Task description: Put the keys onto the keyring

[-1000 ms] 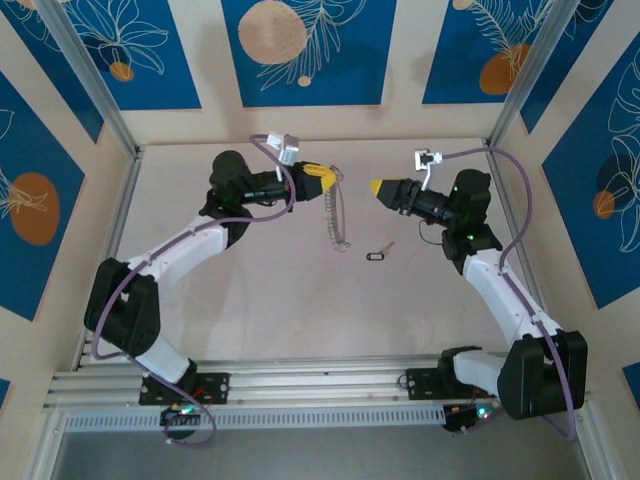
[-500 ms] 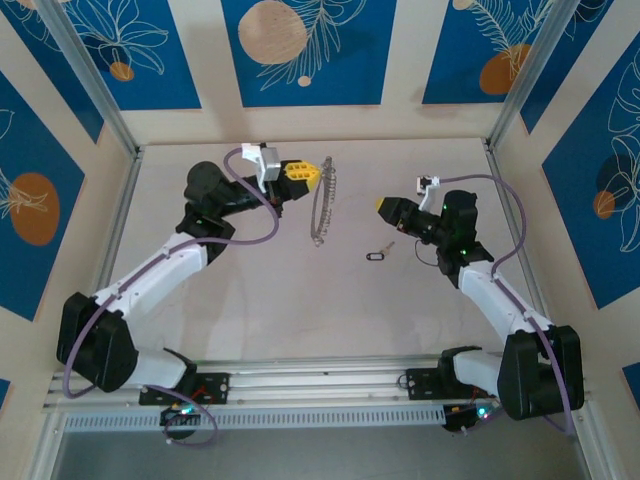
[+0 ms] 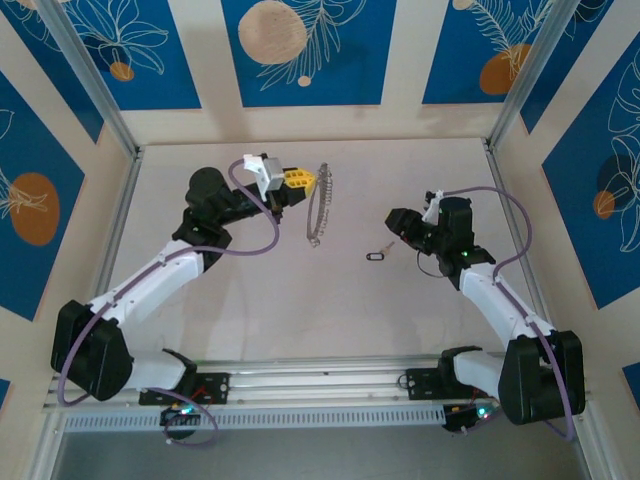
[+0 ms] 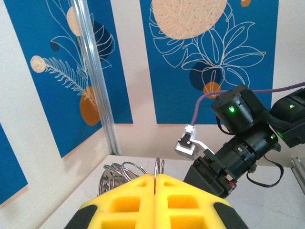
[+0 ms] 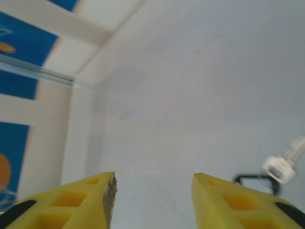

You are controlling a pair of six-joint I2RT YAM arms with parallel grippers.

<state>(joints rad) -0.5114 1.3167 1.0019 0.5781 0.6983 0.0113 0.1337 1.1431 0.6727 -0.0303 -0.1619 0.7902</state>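
A: Left gripper (image 3: 311, 180), what state?
B: Its yellow fingers (image 4: 128, 205) are pressed flat together with no gap. In the left wrist view, thin wire of the keyring (image 4: 157, 165) is pinched at the seam between them. More small rings bunch up behind the left-hand finger (partly hidden by it).

A: And the rest of the loop?
B: From above it hangs off the fingertips as a narrow, silvery, chain-like strand. It runs toward the near side over the far middle of the table (image 3: 250, 290). Whether its lower end touches the surface — cannot tell.

A: Right gripper (image 3: 396, 222)?
B: It is tilted down toward the table, right of centre. Its own wrist view shows the two yellow fingers standing apart with bare table between them. Nothing is held.

A: The key?
B: The key (image 3: 377, 255) lies flat on the table, just near-left of the right gripper and untouched. It is well apart from the keyring. It has a black oblong tag and a short tip pointing far-right. In the right wrist view the tag's dark outline sits just past the right-hand finger — blurred, no finer detail.
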